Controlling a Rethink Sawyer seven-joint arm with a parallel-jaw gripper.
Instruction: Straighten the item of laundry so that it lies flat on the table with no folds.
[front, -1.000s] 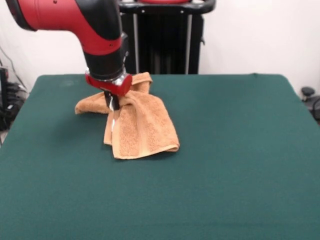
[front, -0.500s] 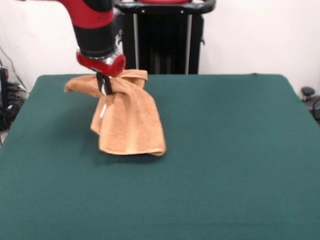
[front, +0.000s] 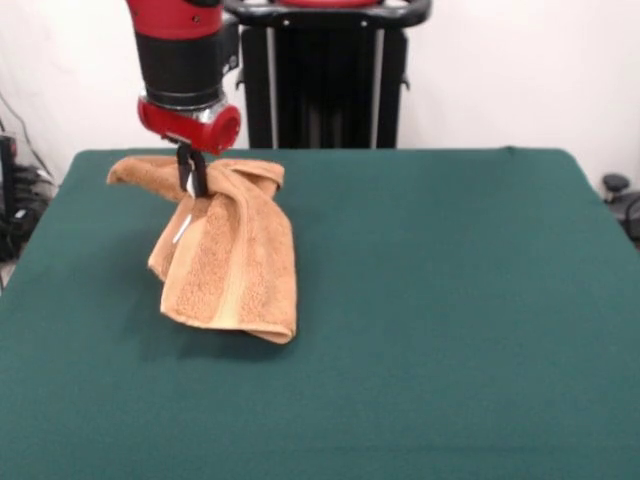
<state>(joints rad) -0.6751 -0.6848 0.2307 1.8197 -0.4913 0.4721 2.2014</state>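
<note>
Upper left of frame, fingers (front: 192, 172) pinch a folded towel (front: 228, 258), hanging down onto the green counter (front: 450, 300).

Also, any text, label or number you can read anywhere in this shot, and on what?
None can be read.
Towel: a thin white strip, perhaps a tag, shows under the gripper; no print can be made out on it.
Arm, table and the dark stand behind: no lettering, numbers or signs show.
</note>
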